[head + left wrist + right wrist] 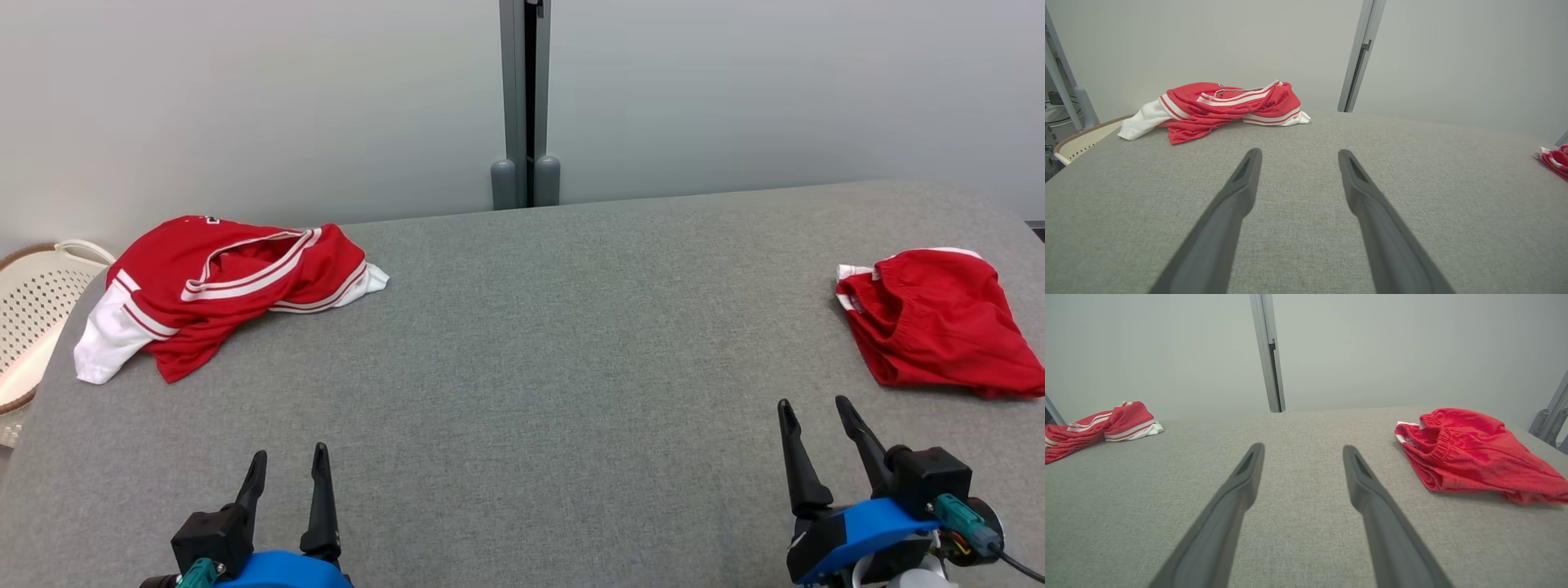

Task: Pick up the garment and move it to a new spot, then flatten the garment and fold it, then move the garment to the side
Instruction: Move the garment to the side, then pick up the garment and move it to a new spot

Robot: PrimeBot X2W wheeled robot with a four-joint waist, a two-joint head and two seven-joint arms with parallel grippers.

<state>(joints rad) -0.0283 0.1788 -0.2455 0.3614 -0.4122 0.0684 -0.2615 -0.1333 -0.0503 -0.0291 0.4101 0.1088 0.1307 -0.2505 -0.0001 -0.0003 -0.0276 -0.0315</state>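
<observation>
- I'm seeing the left jaws and right jaws both standing wide open, gripping nothing, pointing forward over the near desk (531,367).
- The crumpled red-and-white jersey (237,286) is lying at the far left, its long axis running left-right, well ahead of the left jaws.
- Red shorts (939,327) are lying near the right jaws, ahead-right.

No legible text, labels or nos. anywhere.

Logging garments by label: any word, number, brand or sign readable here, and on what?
No text can be read.
On the crumpled red-and-white striped jersey: a small mark on its top fold, too small to read.
On the red elastic-waist shorts: no print visible.
</observation>
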